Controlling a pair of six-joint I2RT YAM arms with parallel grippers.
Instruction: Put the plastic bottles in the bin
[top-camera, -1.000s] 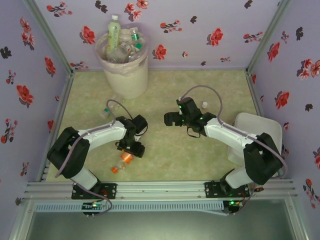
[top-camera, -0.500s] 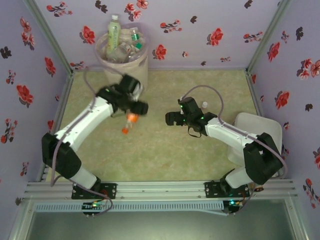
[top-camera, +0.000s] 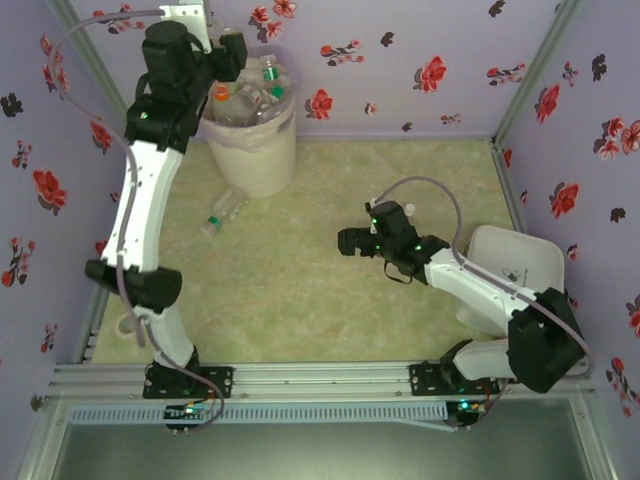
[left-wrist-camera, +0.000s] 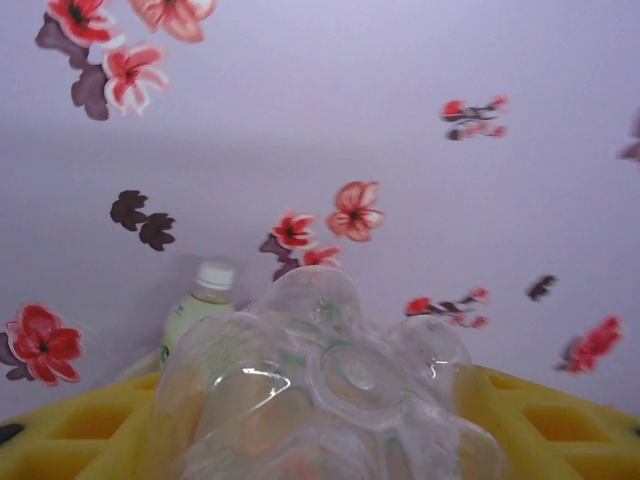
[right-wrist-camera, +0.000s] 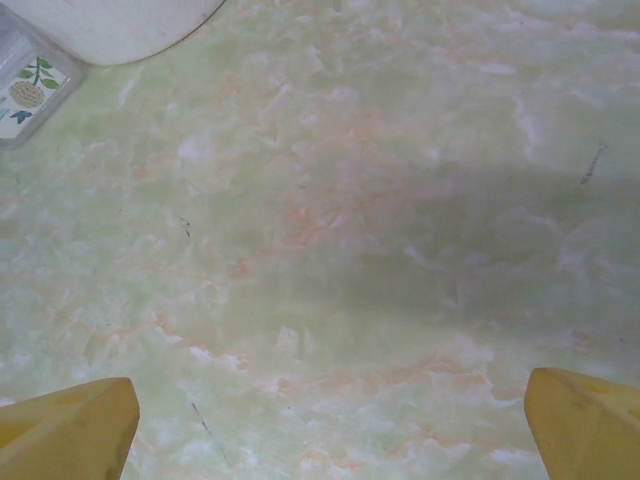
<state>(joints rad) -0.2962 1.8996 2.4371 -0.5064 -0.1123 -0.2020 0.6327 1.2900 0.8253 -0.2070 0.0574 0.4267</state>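
1. Yellow fingers (left-wrist-camera: 70, 430) of the left gripper (left-wrist-camera: 320, 440) are clenching a clear bottle (left-wrist-camera: 330, 390), and its round base is facing the wrist camera.
2. Seen from above, that gripper is hanging over the bin (top-camera: 255, 150) in the table's far left corner. The orange cap (top-camera: 219, 93) is pointing down inside the left part of the rim, so the bottle's long axis is running roughly upright into the opening.
3. Inside the bin, other bottles (top-camera: 262, 85) are lying heaped, so the drop is probably calling for nothing more than letting go straight down.
4. One loose bottle (top-camera: 222, 212) is lying on the table (top-camera: 300, 300) just beside the bin's base, its long axis slanting from near left to far right.
5. The right gripper (top-camera: 348, 240) is hovering over the table's middle with its fingers spread wide and nothing between them. The loose bottle is lying to its left, well apart, and it is looking like the left arm's pick.
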